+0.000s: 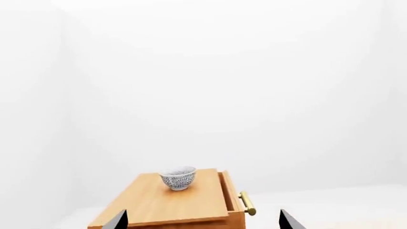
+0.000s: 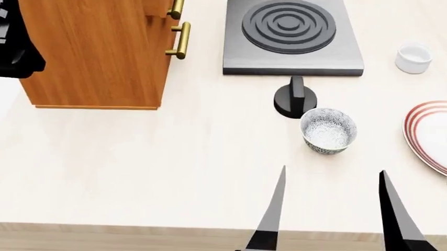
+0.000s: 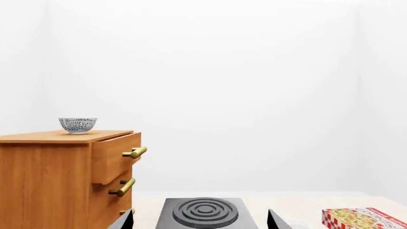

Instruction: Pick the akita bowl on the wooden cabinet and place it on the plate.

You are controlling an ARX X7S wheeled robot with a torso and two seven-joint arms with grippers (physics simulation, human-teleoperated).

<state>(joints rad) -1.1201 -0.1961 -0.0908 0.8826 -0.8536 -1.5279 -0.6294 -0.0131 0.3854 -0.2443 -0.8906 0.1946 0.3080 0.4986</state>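
Bowl (image 1: pixel 177 178) sits untouched on the cabinet (image 1: pixel 165 202); your left gripper (image 1: pixel 203 220) is wide, apparently empty; right one (image 2: pixel 334 209) too.

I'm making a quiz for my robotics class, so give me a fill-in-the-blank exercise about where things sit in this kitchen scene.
1. One patterned bowl stands on top of the wooden ____.
2. A second patterned bowl sits on the counter just in front of the stove's black ____.
3. The plate at the counter's right edge has ____ rings.
4. The small white cup sits to the right of the ____.

Missing words: cabinet; knob; red; stove
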